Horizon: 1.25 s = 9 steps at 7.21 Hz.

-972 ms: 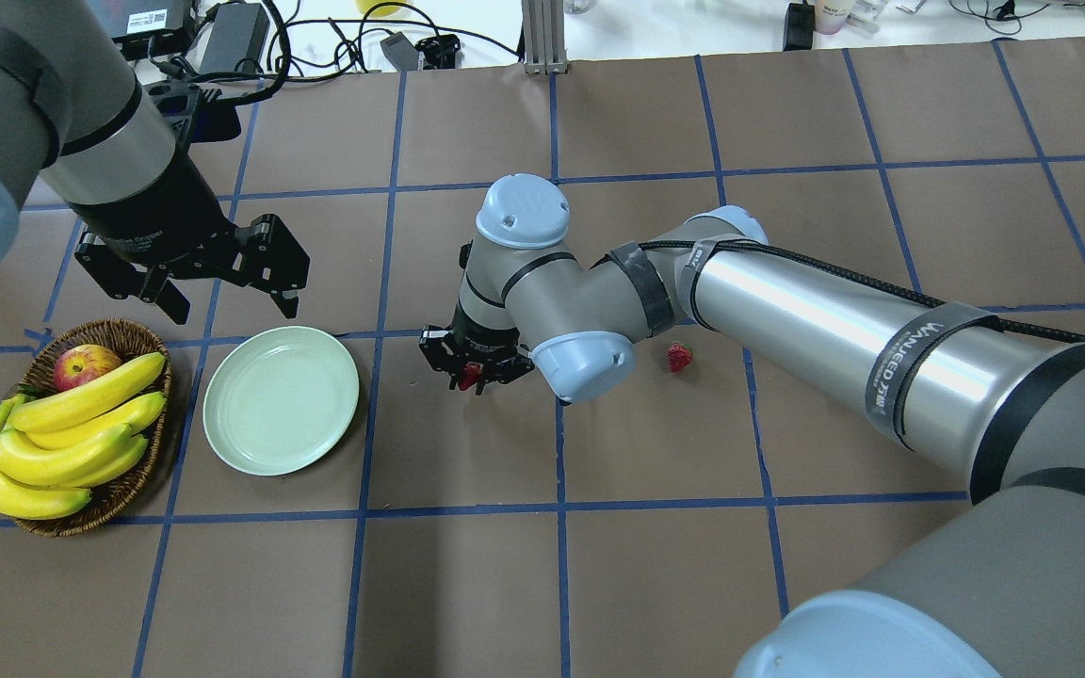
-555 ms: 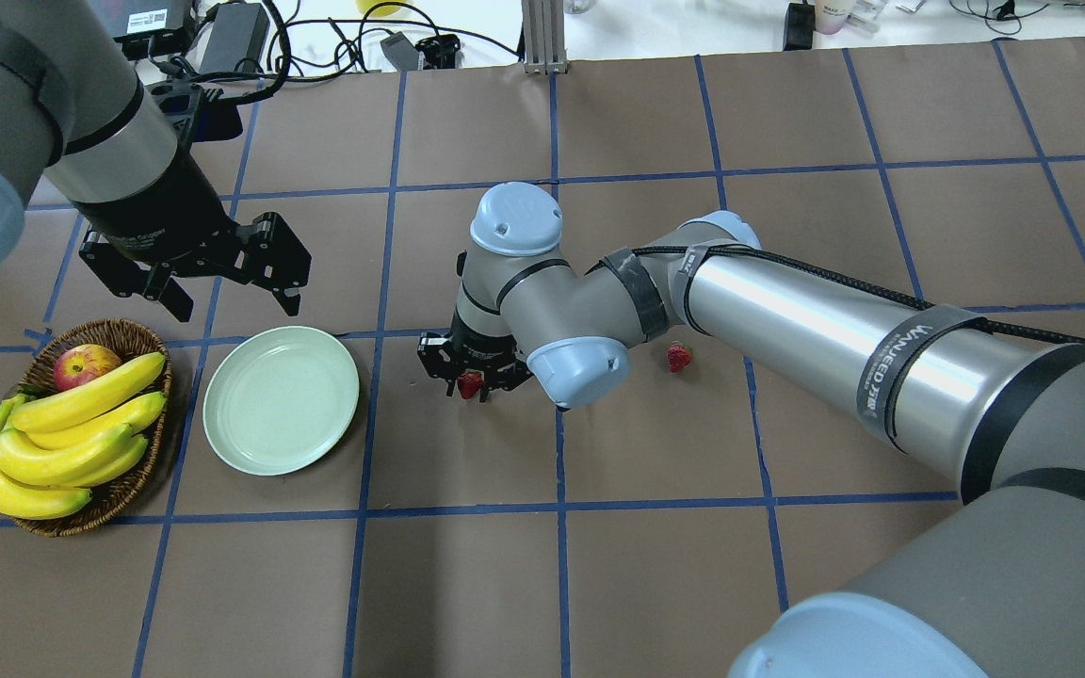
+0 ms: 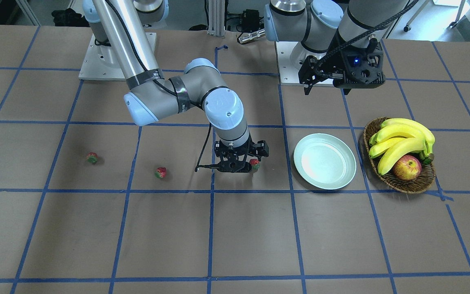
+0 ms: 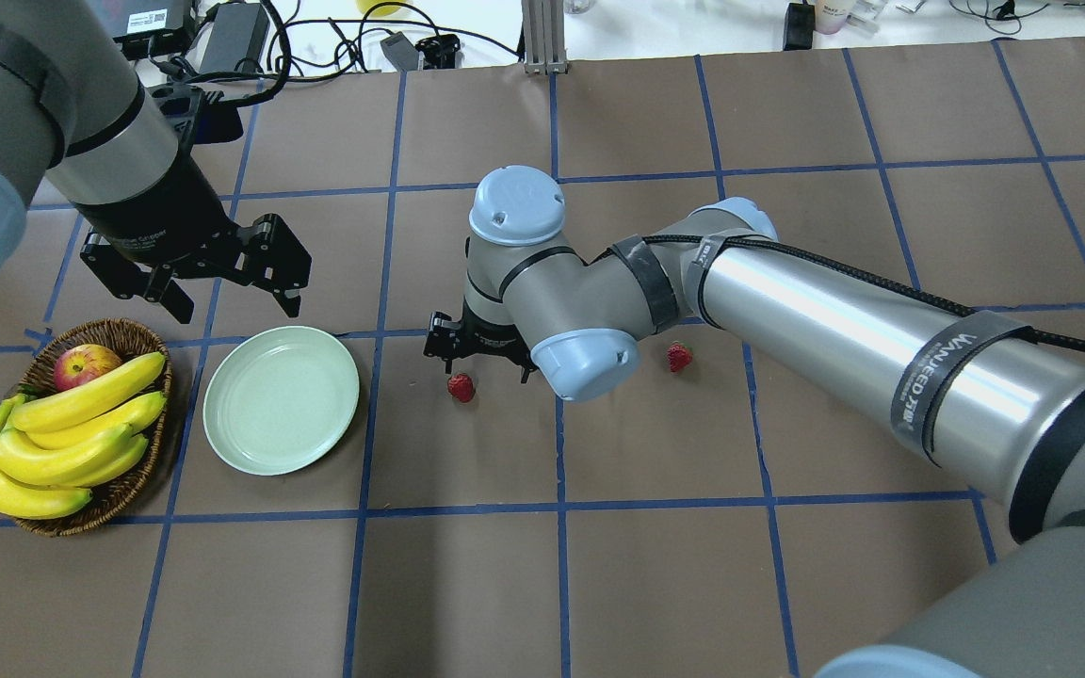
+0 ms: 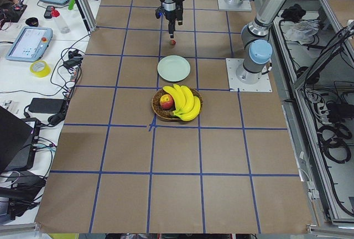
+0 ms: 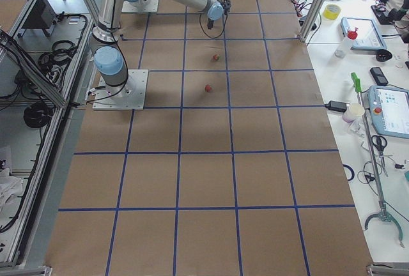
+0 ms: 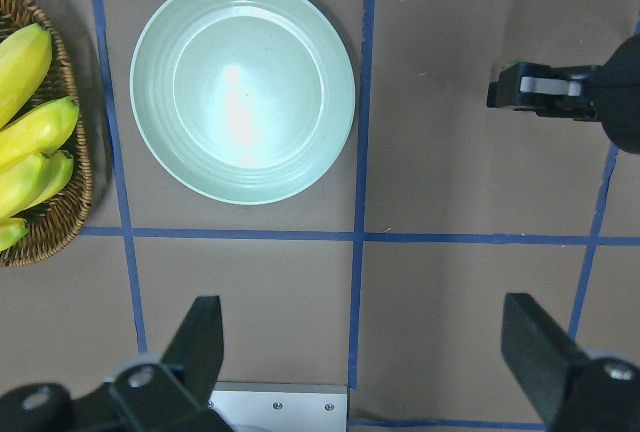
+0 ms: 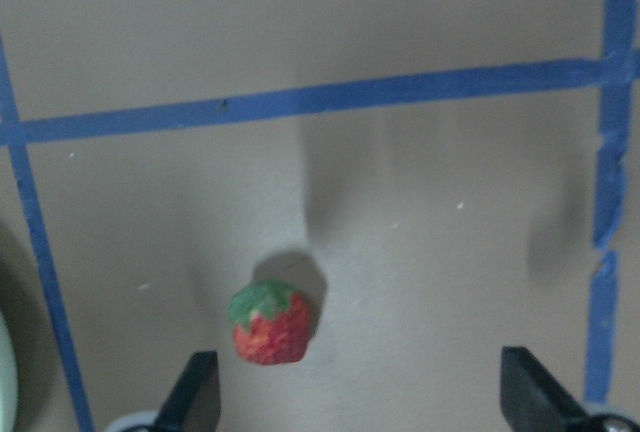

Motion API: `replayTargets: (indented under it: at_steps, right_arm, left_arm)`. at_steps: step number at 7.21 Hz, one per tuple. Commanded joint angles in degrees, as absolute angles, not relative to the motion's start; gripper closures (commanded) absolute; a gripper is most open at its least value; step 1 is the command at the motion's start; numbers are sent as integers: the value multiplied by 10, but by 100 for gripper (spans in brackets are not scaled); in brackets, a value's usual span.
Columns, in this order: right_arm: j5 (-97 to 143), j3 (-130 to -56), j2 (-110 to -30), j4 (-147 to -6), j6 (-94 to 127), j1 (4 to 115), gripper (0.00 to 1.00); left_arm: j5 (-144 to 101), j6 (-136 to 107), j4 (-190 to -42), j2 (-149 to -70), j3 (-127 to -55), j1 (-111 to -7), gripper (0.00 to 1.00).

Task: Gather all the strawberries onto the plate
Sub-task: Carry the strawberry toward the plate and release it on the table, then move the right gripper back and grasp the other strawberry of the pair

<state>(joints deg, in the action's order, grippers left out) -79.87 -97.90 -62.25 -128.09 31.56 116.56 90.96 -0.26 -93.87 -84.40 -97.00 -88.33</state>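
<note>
One strawberry [image 4: 461, 387] lies loose on the table, red with a green cap; it also shows in the right wrist view [image 8: 270, 324]. My right gripper [image 4: 477, 356] hangs just above it, open and empty, its fingers [image 8: 195, 397] wide apart. A second strawberry [image 4: 679, 357] lies to the right by the right arm. The front view shows these [image 3: 254, 163] [image 3: 160, 172] and a third strawberry [image 3: 92, 157] further off. The pale mint plate [image 4: 281, 399] is empty, left of the near strawberry. My left gripper [image 4: 233, 304] hovers open behind the plate [image 7: 243, 89].
A wicker basket [image 4: 133, 485] with a bunch of bananas [image 4: 62, 433] and an apple [image 4: 83, 365] stands left of the plate. Cables and power bricks [image 4: 232, 38] lie beyond the table's far edge. Blue tape lines grid the brown table.
The right gripper held a strawberry between its fingers; it has opened and drawn back, and the strawberry now lies free on the table. The left arm has barely moved.
</note>
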Motion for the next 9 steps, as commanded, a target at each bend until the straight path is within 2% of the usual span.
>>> replayTargets:
  at_steps: [1, 4, 6, 7, 9]
  right_arm:
    - [-910, -990, -649, -1274, 252, 1129, 0]
    - [-912, -1062, -699, -1275, 132, 1015, 0]
    - [-912, -1120, -703, -1305, 104, 988, 4]
    - [-908, -1131, -694, -1305, 103, 988, 17]
    - [-899, -1129, -682, -1305, 113, 988, 50]
  left_arm:
    - [911, -3, -940, -845, -970, -884, 0]
    - [911, -4, -939, -845, -970, -884, 0]
    - [910, -9, -938, -844, -970, -884, 0]
    - [910, -9, -938, -844, -970, -884, 0]
    - [911, -5, -938, -844, -983, -888, 0]
